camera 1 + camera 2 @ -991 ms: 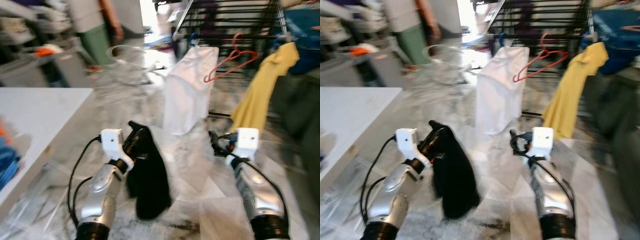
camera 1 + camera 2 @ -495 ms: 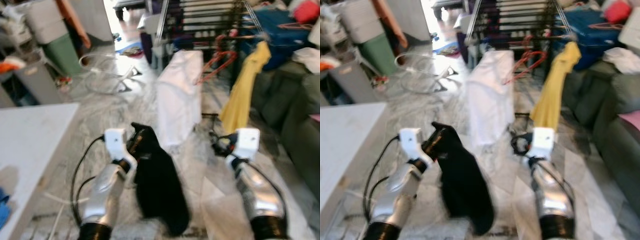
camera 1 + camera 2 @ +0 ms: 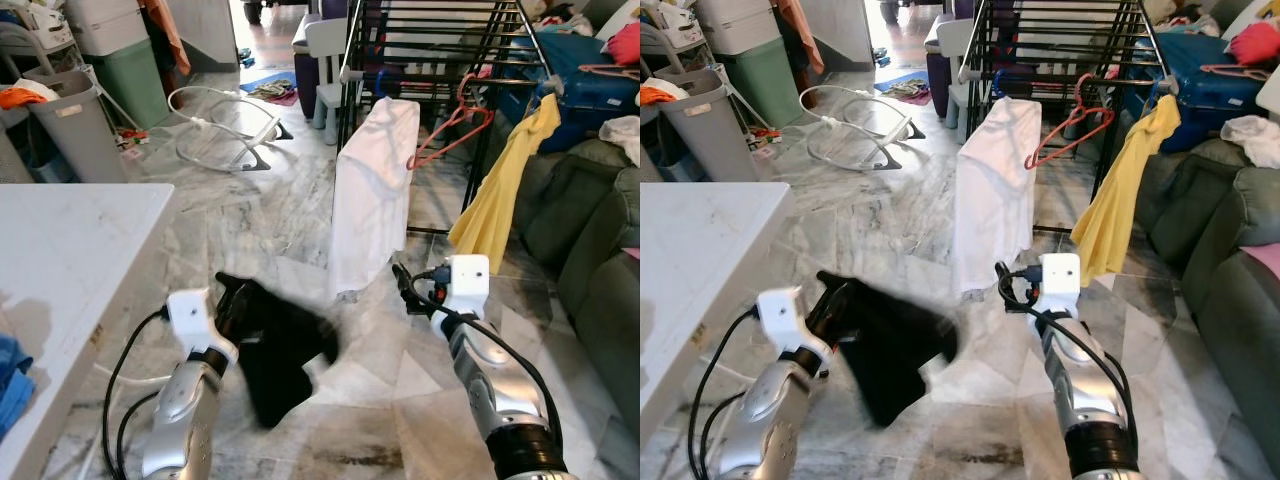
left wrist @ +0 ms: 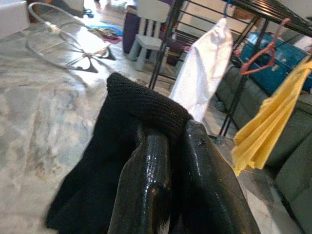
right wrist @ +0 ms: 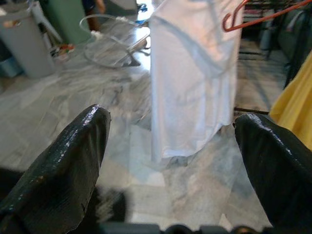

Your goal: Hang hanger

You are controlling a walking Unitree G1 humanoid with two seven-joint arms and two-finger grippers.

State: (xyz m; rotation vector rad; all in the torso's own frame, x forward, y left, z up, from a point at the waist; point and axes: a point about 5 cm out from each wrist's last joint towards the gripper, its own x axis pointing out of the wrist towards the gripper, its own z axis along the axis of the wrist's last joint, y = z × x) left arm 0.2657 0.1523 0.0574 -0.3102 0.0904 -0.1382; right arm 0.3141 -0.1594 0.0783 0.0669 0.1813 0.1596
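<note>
- A white worktop (image 3: 70,250) filled the left side of the head view, with something blue at its near edge.
- Behind it stood a grey bin (image 3: 72,125), and a white wire frame (image 3: 225,125) lay on the marble floor (image 3: 270,215).
- The left pincer (image 4: 168,170) was clamped tight on a black knitted garment (image 3: 275,350); in the wrist view its two fingers (image 4: 146,180) sat pressed together with the cloth bunched over their tips. The garment hung from the pincer above the floor, its lower part blurred.
- A white garment (image 3: 372,195) hung from the black drying rack (image 3: 440,40), its hem close to the floor.
- The right pincer (image 5: 170,146) was spread wide and held nothing, raised over the floor near the white garment's lower edge.
- A red hanger (image 3: 455,125), bare, hung on the rack just right of the white garment, apart from both pincers.
- A yellow garment (image 3: 505,185) hung at the rack's right end.
- A dark green sofa (image 3: 595,255) stood at the far right.
</note>
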